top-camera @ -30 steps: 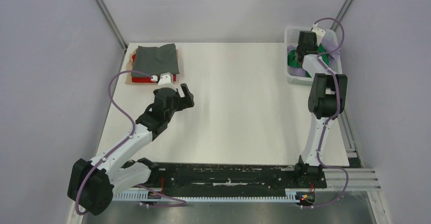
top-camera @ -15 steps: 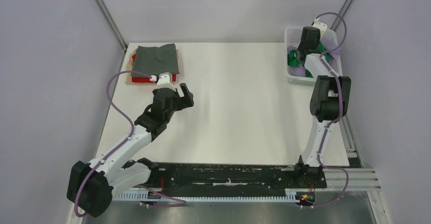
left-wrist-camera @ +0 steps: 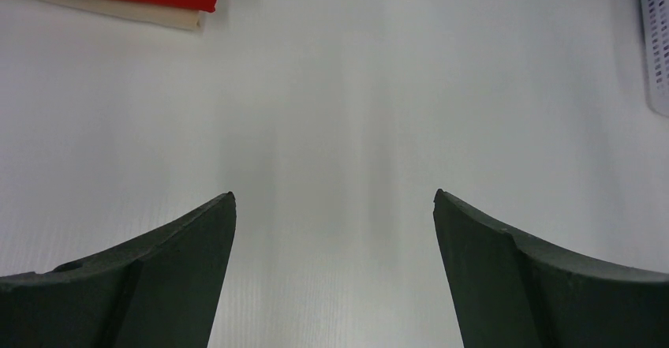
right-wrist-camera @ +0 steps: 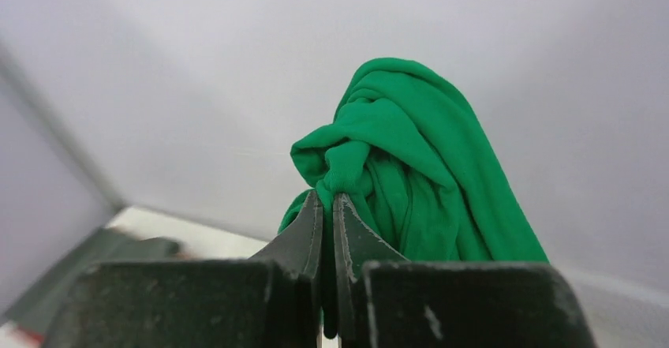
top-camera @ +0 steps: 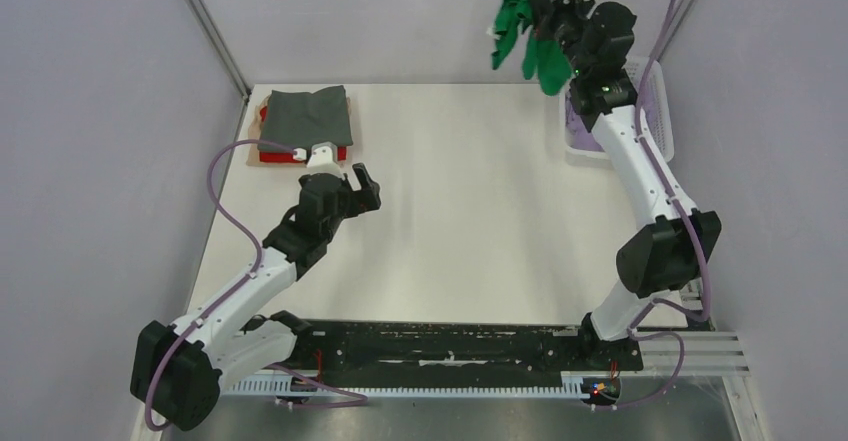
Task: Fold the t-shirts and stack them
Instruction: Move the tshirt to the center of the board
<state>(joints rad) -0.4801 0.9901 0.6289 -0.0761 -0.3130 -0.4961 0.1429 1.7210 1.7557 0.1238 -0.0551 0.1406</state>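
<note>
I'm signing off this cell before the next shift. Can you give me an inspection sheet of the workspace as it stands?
Surface: white table, bare across the middle.
Job's things: green shirt hangs bunched in the air; grey shirt lies folded on a red shirt at the far left corner; lilac cloth sits in the white basket at the far right.
Clutter: nothing seen.
Grippers: left gripper open over bare table; right gripper shut on the green shirt.
Cables: purple cables loop along the arms, no snag seen.
Surroundings: plain grey walls.
</note>
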